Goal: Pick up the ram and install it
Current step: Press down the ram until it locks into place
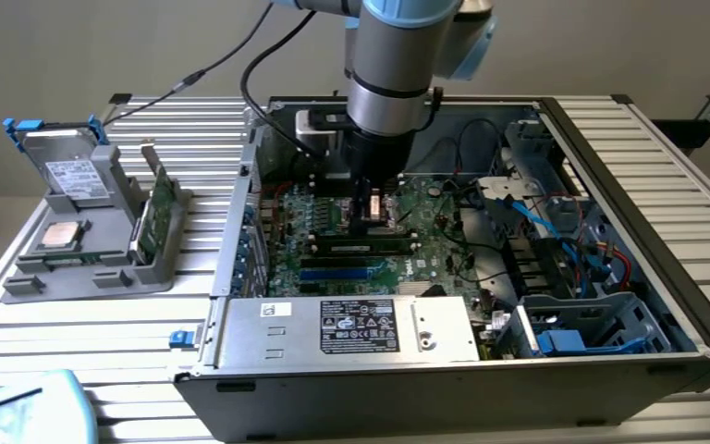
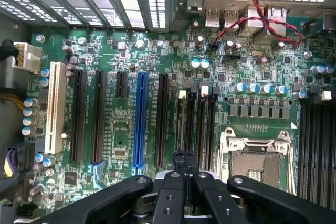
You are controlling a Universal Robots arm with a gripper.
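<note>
An expansion card, a thin green board, stands on edge in the grey holder (image 1: pixel 108 268) on the exterior view's left, outside the computer case. My gripper (image 1: pixel 373 215) is down inside the open case (image 1: pixel 651 231), low over the green motherboard (image 1: pixel 330 217). Just in front of it, a long dark-and-green strip (image 1: pixel 361 248) sits along the memory slots. In the wrist view the gripper (image 2: pixel 184 157) is shut, its black fingertips (image 2: pixel 178 157) pressed together over the near end of the black memory slots (image 2: pixel 198 124). Nothing shows between them.
The processor socket (image 2: pixel 257 161) with its metal frame lies beside the slots. A silver power supply (image 1: pixel 343 328) fills the case front; blue and red cables (image 1: pixel 577 231) crowd the exterior view's right. The holder also carries a grey drive with blue tabs (image 1: pixel 71 171) and a silver processor chip (image 1: pixel 59 236).
</note>
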